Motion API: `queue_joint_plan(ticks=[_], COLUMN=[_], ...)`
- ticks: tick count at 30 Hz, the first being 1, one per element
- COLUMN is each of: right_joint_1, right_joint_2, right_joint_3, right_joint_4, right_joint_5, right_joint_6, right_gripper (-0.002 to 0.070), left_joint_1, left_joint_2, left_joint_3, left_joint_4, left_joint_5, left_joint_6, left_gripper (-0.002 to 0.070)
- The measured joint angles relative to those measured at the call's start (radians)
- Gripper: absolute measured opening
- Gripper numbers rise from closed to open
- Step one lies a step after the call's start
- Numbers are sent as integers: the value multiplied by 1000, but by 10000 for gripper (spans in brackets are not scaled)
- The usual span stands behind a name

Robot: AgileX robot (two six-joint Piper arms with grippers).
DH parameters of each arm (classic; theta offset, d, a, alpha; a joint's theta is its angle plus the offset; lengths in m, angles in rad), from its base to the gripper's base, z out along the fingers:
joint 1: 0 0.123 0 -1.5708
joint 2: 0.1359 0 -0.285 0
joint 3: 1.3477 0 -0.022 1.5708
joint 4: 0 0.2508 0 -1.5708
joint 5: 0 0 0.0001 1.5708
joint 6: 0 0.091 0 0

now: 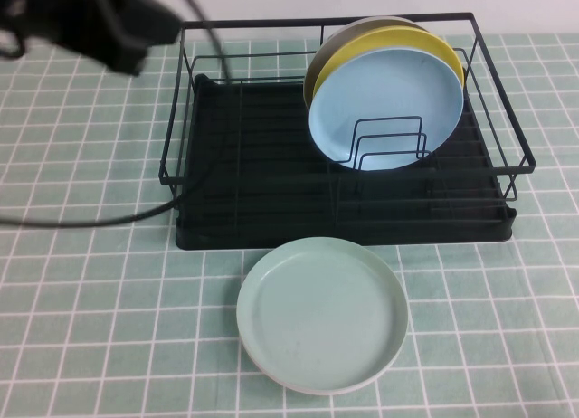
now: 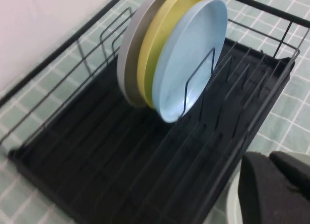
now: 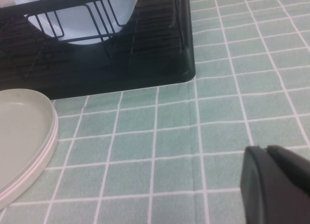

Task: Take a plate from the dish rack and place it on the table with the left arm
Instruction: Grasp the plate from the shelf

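Plate: the blue plate (image 1: 387, 106) stands on edge in the dish rack (image 1: 271, 192), front of a stack, leaning on a yellow plate (image 1: 384, 45) with a grey plate (image 2: 127, 59) behind; a wire divider (image 1: 389, 142) crosses its lower face
Table: the tiled table (image 1: 81, 282) already carries a mint-green plate (image 1: 322, 313) lying flat just in front of the rack
Left gripper: the left gripper (image 2: 276, 187) hangs above the rack's far left corner, well apart from the blue plate, holding nothing; its fingers are closed
Right gripper: the right gripper (image 3: 276, 183) sits low over bare tiles to the rack's right, empty; fingers closed
Cable: a black cable (image 1: 109, 221) on the left arm hangs in the air over the tiles and the rack's left part
Risk, divider: a lift that is not straight up could catch the rim on the wire and drag the rack
Risk, neighbours: a grip reaching too deep could pinch the yellow plate too, or tip the stack
Risk, landing: the mint plate fills the front, so a careless set-down could clash with it
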Motion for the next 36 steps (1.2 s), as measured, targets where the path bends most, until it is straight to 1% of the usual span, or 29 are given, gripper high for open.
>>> queue_joint_plan(ticks=[7,9,11,16,17,18,20,29,36], right_joint_1=[0,0,0,0,0,0,0,0,0], right_joint_2=[0,0,0,0,0,0,0,0,0], right_joint_3=[0,0,0,0,0,0,0,0,0], right_joint_4=[0,0,0,0,0,0,0,0,0], right_joint_5=[0,0,0,0,0,0,0,0,0], right_joint_6=[0,0,0,0,0,0,0,0,0], right_gripper=[-18,-18,-18,-18,-18,-18,-18,-18,-18], left_joint_1=[-137,-162,-179,-213,-223,-231,-244,-278,-283], left_joint_2=[278,341,396,498,511,525,544,615,652], left_joint_3=[-248,-296,-331,-355,-357,-357,-359,-359,-359], left_joint_4=[39,57,68,105,110,112,112,92,31], left_joint_5=[-8,-27,-41,-95,-107,-122,-155,-289,-343], left_joint_6=[44,48,50,64,67,69,76,119,173], left_gripper=[-1,22,88,403,444,468,484,462,457])
